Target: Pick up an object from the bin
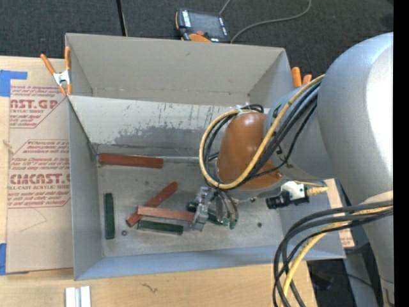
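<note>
- Six loose bars lie on the floor of the bin: three reddish-brown ones and three dark green ones.
- The gripper is low over the floor, nearer the front wall and towards the right wall, below the arm's orange cover and its looping yellow cables.
- It sits at the right end of the pale reddish-brown bar. This flat bar lies with its long axis roughly parallel to the front wall, and its right end dips slightly towards that wall.
- Whether the gripper is apart, together or clamped on that end cannot be told, because the wrist parts crowd the spot.
- A dark green bar lies just beside the pale bar on its front side, nearly parallel to it.
- A short reddish-brown bar slants from behind the pale bar towards the front left. A brown stub near the pale bar's left end may be its far end, but the join is hidden.
- The long reddish-brown bar lies along the foot of the back wall.
- The second dark green bar lies near the left wall, pointing front to back.
</note>
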Motion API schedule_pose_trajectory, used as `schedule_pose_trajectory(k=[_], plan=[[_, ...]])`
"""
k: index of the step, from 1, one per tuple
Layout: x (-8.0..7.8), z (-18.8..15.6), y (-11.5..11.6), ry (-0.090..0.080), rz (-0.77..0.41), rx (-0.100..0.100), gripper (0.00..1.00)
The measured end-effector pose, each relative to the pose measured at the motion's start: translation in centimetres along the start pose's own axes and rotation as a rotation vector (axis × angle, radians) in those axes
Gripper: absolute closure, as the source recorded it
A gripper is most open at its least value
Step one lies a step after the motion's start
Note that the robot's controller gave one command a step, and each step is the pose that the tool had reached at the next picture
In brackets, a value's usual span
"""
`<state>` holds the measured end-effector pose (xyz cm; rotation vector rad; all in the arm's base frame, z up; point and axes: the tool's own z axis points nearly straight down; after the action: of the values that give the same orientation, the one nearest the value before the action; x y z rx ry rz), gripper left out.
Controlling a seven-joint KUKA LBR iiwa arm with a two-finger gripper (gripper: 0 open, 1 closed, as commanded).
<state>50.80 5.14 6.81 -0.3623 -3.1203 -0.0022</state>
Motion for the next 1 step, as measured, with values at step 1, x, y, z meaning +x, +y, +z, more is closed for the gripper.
schedule_pose_trajectory(k=[1], plan=[[-0.15,-9.20,0.14,-0.007,-0.001,-0.002,1.00]])
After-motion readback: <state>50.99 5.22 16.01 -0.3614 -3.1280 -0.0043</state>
